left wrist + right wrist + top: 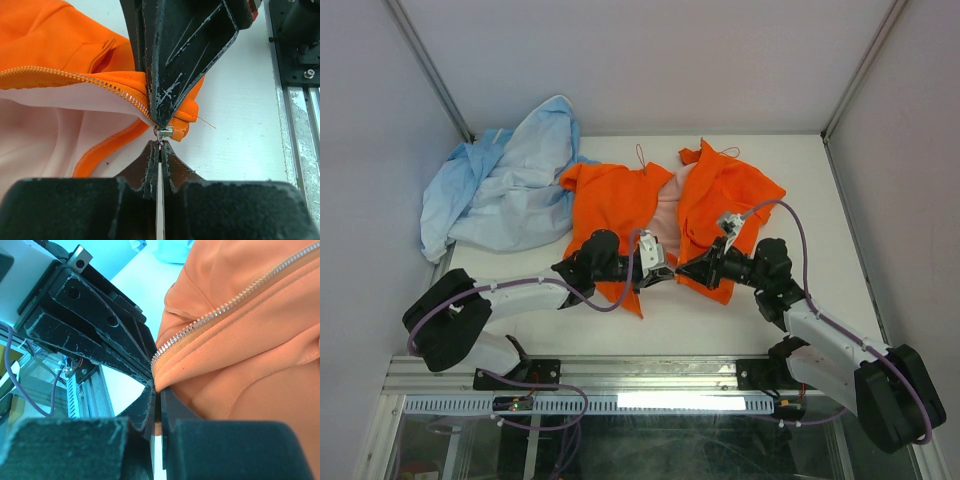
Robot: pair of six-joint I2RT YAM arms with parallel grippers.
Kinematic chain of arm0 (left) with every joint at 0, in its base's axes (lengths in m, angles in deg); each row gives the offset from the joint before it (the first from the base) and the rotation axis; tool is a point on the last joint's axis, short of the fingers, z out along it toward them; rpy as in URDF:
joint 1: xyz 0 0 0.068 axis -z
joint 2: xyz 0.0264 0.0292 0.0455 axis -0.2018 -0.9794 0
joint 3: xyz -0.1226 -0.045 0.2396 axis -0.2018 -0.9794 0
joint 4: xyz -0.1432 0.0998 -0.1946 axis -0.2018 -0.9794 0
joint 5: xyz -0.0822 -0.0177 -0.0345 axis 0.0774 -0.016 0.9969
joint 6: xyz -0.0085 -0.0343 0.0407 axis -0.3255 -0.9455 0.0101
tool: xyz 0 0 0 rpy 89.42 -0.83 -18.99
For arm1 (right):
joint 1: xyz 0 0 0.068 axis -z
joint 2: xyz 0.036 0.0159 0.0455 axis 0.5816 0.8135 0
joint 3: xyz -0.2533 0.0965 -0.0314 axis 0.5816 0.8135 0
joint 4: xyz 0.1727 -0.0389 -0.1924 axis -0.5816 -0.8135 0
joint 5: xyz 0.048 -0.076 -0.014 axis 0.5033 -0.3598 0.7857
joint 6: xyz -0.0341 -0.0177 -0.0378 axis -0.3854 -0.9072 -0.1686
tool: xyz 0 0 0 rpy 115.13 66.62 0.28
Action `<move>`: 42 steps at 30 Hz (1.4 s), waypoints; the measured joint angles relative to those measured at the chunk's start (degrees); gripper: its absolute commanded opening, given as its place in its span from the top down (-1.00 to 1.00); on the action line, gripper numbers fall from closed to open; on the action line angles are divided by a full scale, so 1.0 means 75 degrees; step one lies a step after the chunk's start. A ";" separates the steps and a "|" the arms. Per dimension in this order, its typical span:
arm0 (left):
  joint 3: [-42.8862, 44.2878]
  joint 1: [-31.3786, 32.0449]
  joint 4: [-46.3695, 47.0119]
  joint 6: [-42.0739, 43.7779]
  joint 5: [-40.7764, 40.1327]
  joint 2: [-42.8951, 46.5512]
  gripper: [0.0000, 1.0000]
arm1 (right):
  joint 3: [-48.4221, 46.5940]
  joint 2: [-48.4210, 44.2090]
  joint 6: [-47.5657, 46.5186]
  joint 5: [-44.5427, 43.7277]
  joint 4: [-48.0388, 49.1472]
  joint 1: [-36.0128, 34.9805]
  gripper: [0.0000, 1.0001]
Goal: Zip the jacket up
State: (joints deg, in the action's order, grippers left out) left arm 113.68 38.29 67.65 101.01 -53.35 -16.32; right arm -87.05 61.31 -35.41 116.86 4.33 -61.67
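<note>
left wrist showed the left gripper (160, 145) pinched closed at the zipper slider (164, 132); right gripper (160, 122) clamped the jacket (45, 35) hem just beside it.

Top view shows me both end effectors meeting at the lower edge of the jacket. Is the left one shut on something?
Observer: In the left wrist view the left end effector is shut, right against the small metal slider; whether it grips anything, I cannot tell.
Operator: And the right one?
Observer: The right wrist view shows the right end effector shut on the jacket hem, right at the end of the zipper teeth.
</note>
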 measured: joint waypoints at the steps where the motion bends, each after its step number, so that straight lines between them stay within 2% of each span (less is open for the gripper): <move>1: 0.0047 0.0000 -0.0114 -0.0003 -0.0009 0.0000 1.00 | -0.0015 0.0000 -0.0023 -0.0020 -0.0055 0.0003 1.00; 6: 0.0239 0.0006 -0.0764 -0.0070 -0.0437 0.0111 1.00 | -0.0099 -0.0009 -0.0093 -0.0087 -0.0443 0.0052 1.00; 12: 0.0239 0.0277 -0.1393 -0.0099 -0.1110 0.0799 1.00 | -0.0117 -0.0047 -0.0087 -0.0052 -0.0434 0.0070 1.00; 18: 0.0239 0.1020 -0.1606 -0.0102 -0.2337 0.1023 1.00 | -0.0125 -0.0006 0.0510 -0.0490 -0.0140 0.0070 1.00; 23: 0.0242 0.1865 -0.1781 -0.0122 -0.3818 0.1011 0.98 | -0.0125 0.0262 0.0851 -0.0551 -0.0093 0.0047 1.00; 27: 0.0242 0.2460 -0.1784 -0.0341 -0.4934 0.0866 0.61 | -0.0125 0.0420 0.0906 -0.0501 -0.0087 0.0038 1.00; 30: 0.0242 0.2646 -0.1926 -0.0886 -0.5182 0.0839 0.30 | -0.0125 0.0446 0.0781 -0.0743 -0.0067 0.0076 1.00; 38: 0.0326 0.2847 -0.3092 -0.2920 -0.5668 0.1609 -0.12 | -0.0082 0.0058 0.0312 -0.1244 0.0166 0.0248 1.00; 42: 0.0784 0.2847 -0.4310 -0.4345 -0.6204 0.1912 -0.28 | 0.0067 -0.0149 0.0201 -0.1274 0.0254 0.0256 1.00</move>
State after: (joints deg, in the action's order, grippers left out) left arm 119.56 59.64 35.32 68.42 -99.88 -1.99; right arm -86.55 60.19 -33.91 107.31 6.23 -59.75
